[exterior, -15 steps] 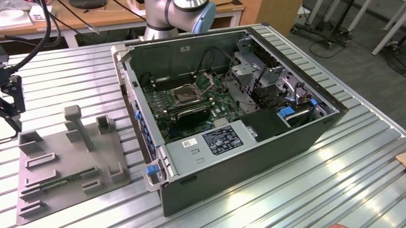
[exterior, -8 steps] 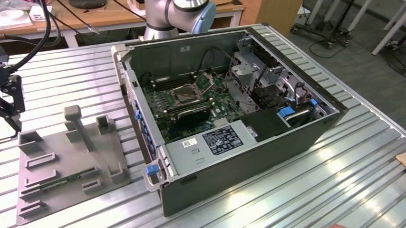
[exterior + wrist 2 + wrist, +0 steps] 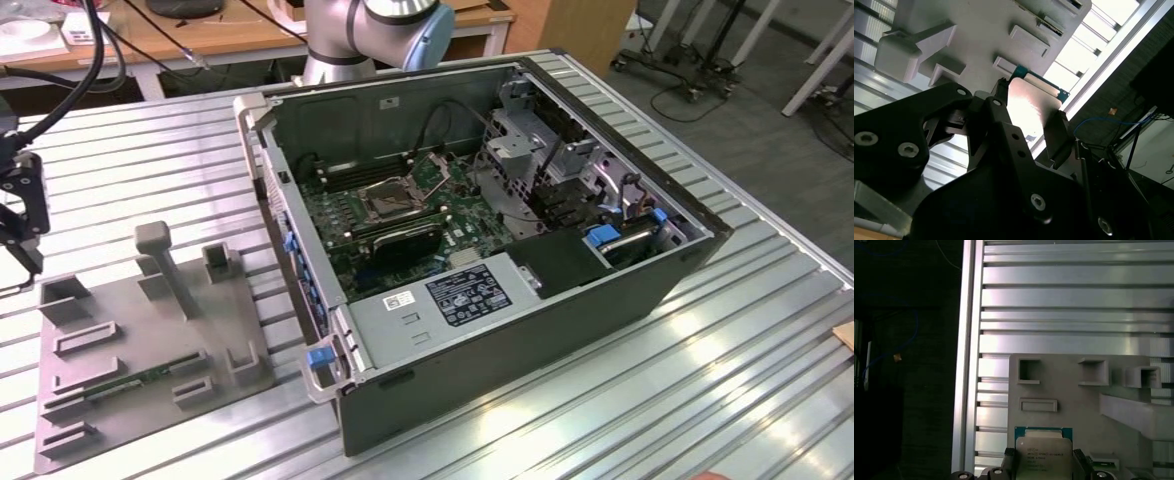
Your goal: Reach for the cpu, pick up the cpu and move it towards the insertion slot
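In both wrist views the cpu (image 3: 1043, 454), a flat silver square with a green edge, sits between two black fingertips (image 3: 1009, 458). Its shiny top (image 3: 1030, 102) catches the light. My gripper (image 3: 1029, 119) is shut on it, one finger on each side. In the exterior view the gripper (image 3: 22, 245) hangs at the exterior view's far left, above the table by the far-left end of the grey tray (image 3: 200, 330). The insertion slot (image 3: 388, 196), a silver-framed square socket with a dark centre, lies on the board inside the open computer case (image 3: 641, 290), well to the exterior view's right of the gripper.
The grey tray (image 3: 1074, 400) has raised posts and pockets, and a narrow green circuit strip (image 3: 127, 385) lies in it. The ribbed metal table (image 3: 694, 390) ends close by at an edge (image 3: 966, 365). Cables (image 3: 74, 80) hang above the gripper. A black heatsink block (image 3: 400, 240) sits beside the socket.
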